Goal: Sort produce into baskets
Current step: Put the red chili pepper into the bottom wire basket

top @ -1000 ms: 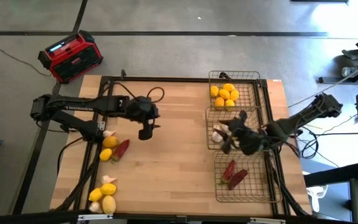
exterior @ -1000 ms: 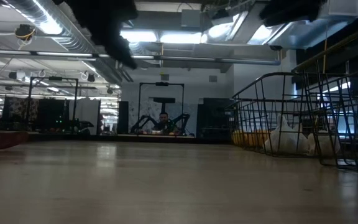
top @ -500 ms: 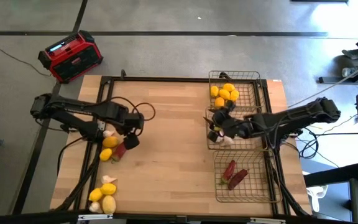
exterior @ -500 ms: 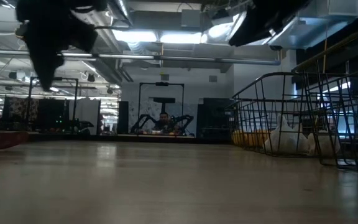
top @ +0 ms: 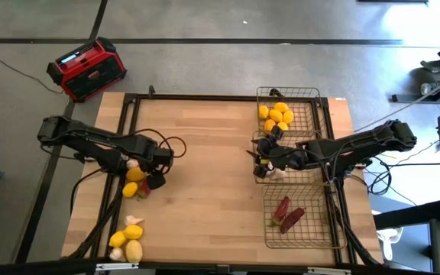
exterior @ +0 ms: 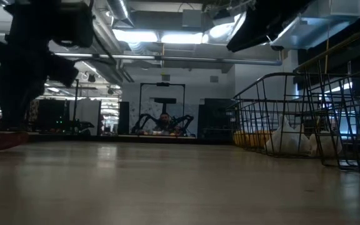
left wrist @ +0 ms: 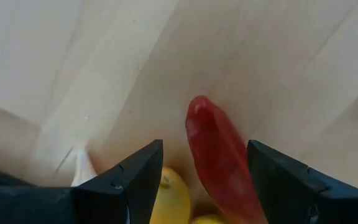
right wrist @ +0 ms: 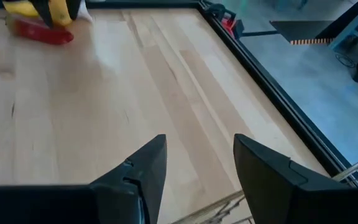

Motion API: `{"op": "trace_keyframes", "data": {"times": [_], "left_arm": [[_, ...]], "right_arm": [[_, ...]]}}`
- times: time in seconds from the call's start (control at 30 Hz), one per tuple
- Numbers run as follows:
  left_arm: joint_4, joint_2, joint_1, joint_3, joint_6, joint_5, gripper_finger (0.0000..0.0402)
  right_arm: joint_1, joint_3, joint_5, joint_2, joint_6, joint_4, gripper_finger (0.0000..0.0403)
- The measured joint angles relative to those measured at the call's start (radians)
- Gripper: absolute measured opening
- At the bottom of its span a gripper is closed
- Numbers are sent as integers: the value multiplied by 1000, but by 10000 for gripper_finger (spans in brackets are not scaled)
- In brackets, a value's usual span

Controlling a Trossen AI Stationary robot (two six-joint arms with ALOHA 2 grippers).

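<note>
On the table's left, a dark red chili (top: 144,189) lies on the wood among two lemons (top: 134,174) and a garlic bulb (top: 134,163). My left gripper (top: 156,181) points down over it, open. In the left wrist view the chili (left wrist: 219,155) lies between the fingers and a lemon (left wrist: 169,199) lies beside it. My right gripper (top: 260,164) hangs open and empty (right wrist: 197,162) at the left edge of the middle basket (top: 312,177), which holds garlic (top: 275,171). The far basket (top: 289,91) holds lemons, and the near basket (top: 315,229) holds chilis.
More lemons (top: 134,250) and garlic (top: 132,221) lie at the near left corner. Bare wood (top: 205,168) spans the table's middle. Black frame rails (top: 128,137) border the table. A red-and-black radio (top: 86,69) stands on the floor beyond the far left corner.
My left gripper has gone toward the table's left edge and down, and it has tipped to point straight down over the chili. My right gripper has moved from over the middle basket toward the table's left, to that basket's left edge.
</note>
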Motion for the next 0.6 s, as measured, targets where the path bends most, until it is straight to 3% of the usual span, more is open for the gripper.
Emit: {"op": "trace_keyframes", "data": {"times": [0.4,0.6], "left_arm": [[197,0,1,-127,25,52,223],[208,0,1,-145,46,51,169]], "right_arm": [[0,0,2,0,-19,28,182],[0,0,2,0,-19,25,182]]}}
